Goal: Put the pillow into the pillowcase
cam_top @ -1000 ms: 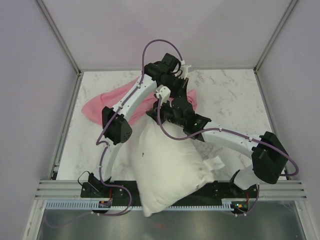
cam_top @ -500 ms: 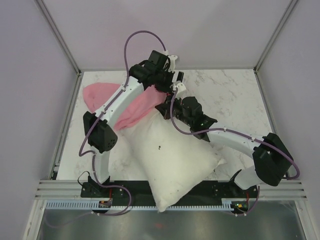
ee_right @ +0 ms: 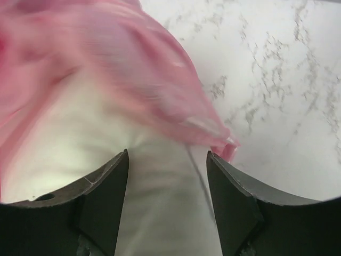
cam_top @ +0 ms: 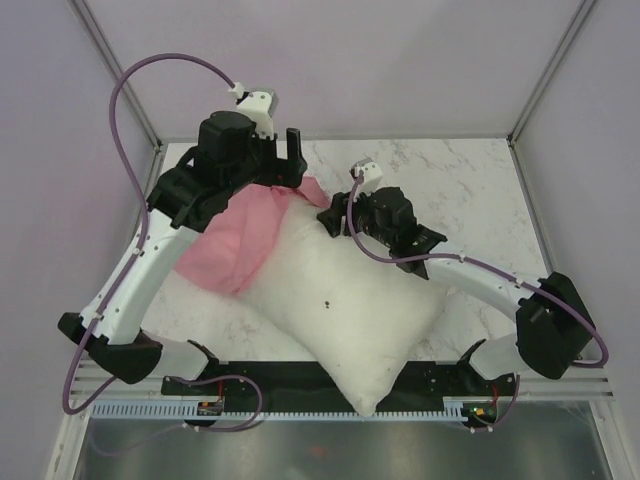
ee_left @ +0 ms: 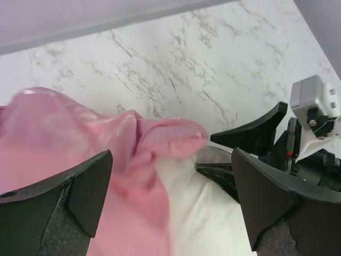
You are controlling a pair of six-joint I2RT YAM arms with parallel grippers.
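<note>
Pillow [cam_top: 350, 320], plain white and puffy, lay flat and diagonal on the marble table [cam_top: 470, 190]. Its long axis ran from the far left toward the near right. One near corner pointed at the arm bases and hung past the table's front edge, over the black base rail [cam_top: 440, 385]. A small dark speck [cam_top: 327, 298] marked its upper face.

The pillowcase [cam_top: 235, 245] – shiny pink satin – was draped over the pillow's far-left end only. It covered that corner, and the rest spread leftward in loose folds onto the table. Most of the pillow remained bare.

The left gripper [ee_left: 171, 154] hovered above the far end, where the pink fabric met the white. Its two fingers were spread wide with nothing clasped between them. The left wrist view showed the rumpled pink edge lying over the pillow below.

The right gripper [ee_right: 166, 154] was just beside that same far corner, reaching in from the right. Its fingers stood apart over bare white pillow, and nothing was pinched between them. In the right wrist view the pink fabric ahead of the fingers appeared blurred – its edge crossed the pillow and ended in a small fold resting against the marble
</note>
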